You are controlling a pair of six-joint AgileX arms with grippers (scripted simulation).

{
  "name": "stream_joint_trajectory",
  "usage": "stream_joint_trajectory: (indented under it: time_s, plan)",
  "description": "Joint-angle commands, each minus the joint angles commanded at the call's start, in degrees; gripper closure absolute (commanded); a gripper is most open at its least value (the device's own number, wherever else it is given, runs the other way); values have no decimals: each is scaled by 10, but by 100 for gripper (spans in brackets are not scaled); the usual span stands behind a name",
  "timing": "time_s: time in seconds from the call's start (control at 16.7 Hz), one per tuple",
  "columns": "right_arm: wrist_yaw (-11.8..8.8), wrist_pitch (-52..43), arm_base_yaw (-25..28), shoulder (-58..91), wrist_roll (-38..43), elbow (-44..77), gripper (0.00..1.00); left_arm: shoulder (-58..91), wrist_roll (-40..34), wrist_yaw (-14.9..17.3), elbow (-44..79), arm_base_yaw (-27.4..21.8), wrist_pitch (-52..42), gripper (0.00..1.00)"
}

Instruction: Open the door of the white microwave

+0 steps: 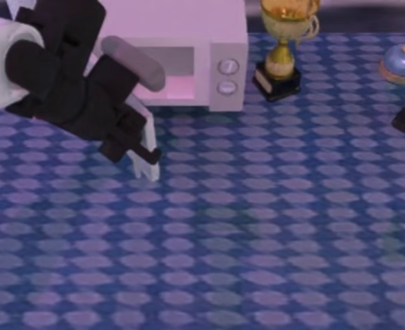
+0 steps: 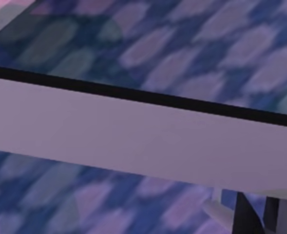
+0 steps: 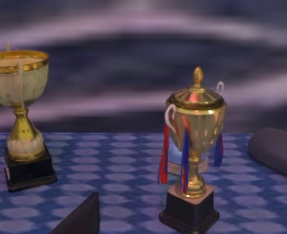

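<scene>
At the far left of the table, the large white boxy microwave (image 1: 188,41) stands with its two round silver-white knobs on the front right panel and its cavity exposed. The flat white door (image 1: 144,148) has swung out on the microwave's left side, standing edge-on toward the near side of the blue patterned tablecloth (image 1: 257,240). In the left wrist view the door (image 2: 143,136) fills the frame as a broad white band with a dark edge. The left gripper (image 1: 137,152) sits at the door's outer end, just in front of the microwave's left corner, its black fingers closed against the door edge; the black arm reaches down from the microwave's left. Just right of the microwave stands a gold cup trophy on a black base (image 1: 283,48), also seen in the right wrist view (image 3: 21,122). Farther right of the microwave sit a blue-domed bell (image 1: 401,62) and a lidded gold trophy with red and blue ribbons (image 3: 192,151). The right gripper does not show in the top view; whether it is open I cannot tell.
</scene>
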Motion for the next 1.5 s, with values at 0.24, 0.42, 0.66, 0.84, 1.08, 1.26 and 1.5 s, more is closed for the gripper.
stream_joint_trajectory:
  time_s: [0.24, 0.42, 0.66, 0.84, 1.08, 1.26, 1.5]
  plan:
    - [0, 0, 0, 0, 0, 0, 0, 0, 0, 0, 0, 0, 0, 100]
    - [0, 0, 0, 0, 0, 0, 0, 0, 0, 0, 0, 0, 0, 100]
    - [0, 0, 0, 0, 0, 0, 0, 0, 0, 0, 0, 0, 0, 100]
    - [0, 0, 0, 0, 0, 0, 0, 0, 0, 0, 0, 0, 0, 100]
    - [0, 0, 0, 0, 0, 0, 0, 0, 7, 7, -1, 2, -1, 100]
    - [0, 0, 0, 0, 0, 0, 0, -4, 42, 23, -6, 17, -12, 100]
    - [0, 0, 0, 0, 0, 0, 0, -12, 100, 50, -16, 41, -28, 100]
